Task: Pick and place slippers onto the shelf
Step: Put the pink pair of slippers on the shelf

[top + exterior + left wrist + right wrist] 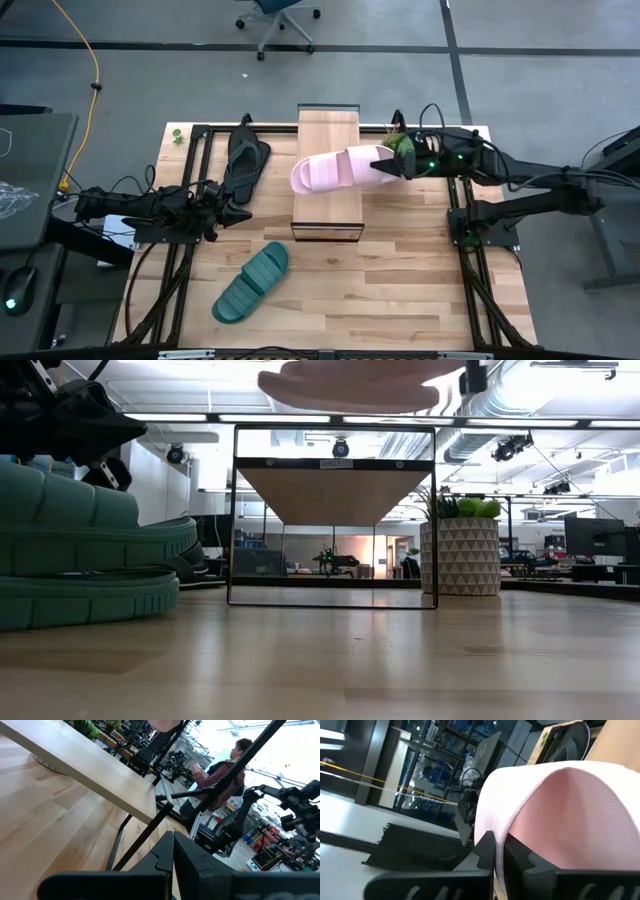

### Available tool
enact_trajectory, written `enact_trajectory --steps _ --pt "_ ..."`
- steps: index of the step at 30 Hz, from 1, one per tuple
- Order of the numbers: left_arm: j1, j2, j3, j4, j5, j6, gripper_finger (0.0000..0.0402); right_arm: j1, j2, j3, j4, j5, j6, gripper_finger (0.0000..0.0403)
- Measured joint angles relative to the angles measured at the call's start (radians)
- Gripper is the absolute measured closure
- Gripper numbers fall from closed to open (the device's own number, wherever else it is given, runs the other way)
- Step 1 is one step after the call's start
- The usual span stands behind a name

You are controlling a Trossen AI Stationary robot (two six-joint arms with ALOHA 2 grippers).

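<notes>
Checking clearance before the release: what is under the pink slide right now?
The pink slide, held by the right gripper, hangs over the shelf plank, not touching it in the low view. The plank beneath is bare.

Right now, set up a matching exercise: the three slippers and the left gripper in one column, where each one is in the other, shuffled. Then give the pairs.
Things:
1. pink slipper
2. teal slipper
3. black flip-flop
4. left gripper

Places:
A. on the table at the near left, nothing holding it
B. on the table left of the shelf, toward the far edge
C. held by the right gripper over the shelf
D. low over the table, left of the shelf, shut and empty

Pairs: 1-C, 2-A, 3-B, 4-D
</notes>
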Motion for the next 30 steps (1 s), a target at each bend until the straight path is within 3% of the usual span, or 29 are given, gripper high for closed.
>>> enact_trajectory --steps 21,30 --pt "0.000 0.000 0.000 0.000 0.001 0.024 0.0401 -0.224 0.157 0.000 0.129 -0.167 -0.025 0.0403" --pt "0.000 0.000 0.000 -0.001 0.018 0.025 0.0401 -0.271 0.228 0.000 0.144 -0.223 -0.022 0.0403"
